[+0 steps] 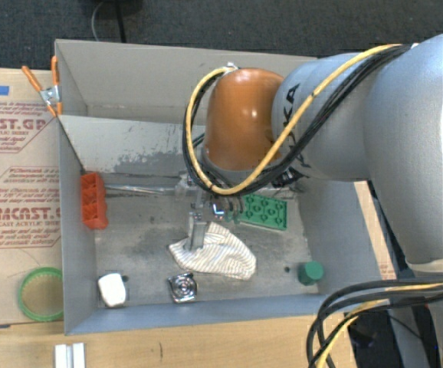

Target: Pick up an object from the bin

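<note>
The arm [375, 121] enters from the right and bends steeply down over the bin [129, 133]. Its orange wrist cover [237, 117] sits directly above the tool, which suggests a straight top-down approach that keeps the links off the bin walls.

The gripper [198, 232] stands near the middle of the floor, with its tip at the upper left edge of a crumpled white striped cloth [221, 259]. It appears to touch the fabric. From where I stand, it cannot be told whether the gripper is clenched or released, and no lifted fabric is visible.

The cloth lies bunched rather than flat. Its raised folds probably make it the easiest thing here to pinch.

A flat green studded plate [266, 211] lies just beside the gripper, to the right and partly under the wrist. It sits low against the floor, so it would likely be harder to grip.

The remaining things lie well apart from the tool:
- a red brick [93, 200] along the left wall;
- a white block [112, 290] in the near left corner;
- a small shiny metal piece [182, 287] just below the cloth;
- a small green cap [310, 272] near the right wall.
</note>
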`<state>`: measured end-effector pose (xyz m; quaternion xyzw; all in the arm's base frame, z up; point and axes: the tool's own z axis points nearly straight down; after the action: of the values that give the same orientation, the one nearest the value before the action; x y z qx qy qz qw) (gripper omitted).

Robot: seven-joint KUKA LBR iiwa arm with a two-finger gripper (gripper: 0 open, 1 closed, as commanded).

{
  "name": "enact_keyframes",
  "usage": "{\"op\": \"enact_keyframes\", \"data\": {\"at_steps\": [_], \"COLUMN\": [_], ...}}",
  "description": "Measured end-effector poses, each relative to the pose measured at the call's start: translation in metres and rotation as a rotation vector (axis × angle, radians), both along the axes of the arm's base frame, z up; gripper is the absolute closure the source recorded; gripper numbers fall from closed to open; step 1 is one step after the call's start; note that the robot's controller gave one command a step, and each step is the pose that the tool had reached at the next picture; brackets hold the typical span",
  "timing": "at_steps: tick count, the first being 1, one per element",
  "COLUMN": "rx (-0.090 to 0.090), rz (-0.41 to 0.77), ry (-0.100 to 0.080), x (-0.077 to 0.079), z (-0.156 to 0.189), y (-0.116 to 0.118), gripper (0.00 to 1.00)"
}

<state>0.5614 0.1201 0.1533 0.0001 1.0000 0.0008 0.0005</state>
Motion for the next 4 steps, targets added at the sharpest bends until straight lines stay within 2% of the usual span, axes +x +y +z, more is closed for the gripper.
{"op": "enact_keyframes", "data": {"at_steps": [1,2,3,4], "rx": [0.0,0.004,-0.001,0.005], "rz": [0.0,-0.031,-0.184,-0.017], "ry": [0.0,-0.011,0.006,-0.013], "x": [0.0,-0.007,-0.016,-0.027], "z": [0.0,-0.031,-0.064,-0.083], "y": [0.0,-0.023,-0.051,-0.061], "gripper": [0.0,0.0,0.0,1.0]}}
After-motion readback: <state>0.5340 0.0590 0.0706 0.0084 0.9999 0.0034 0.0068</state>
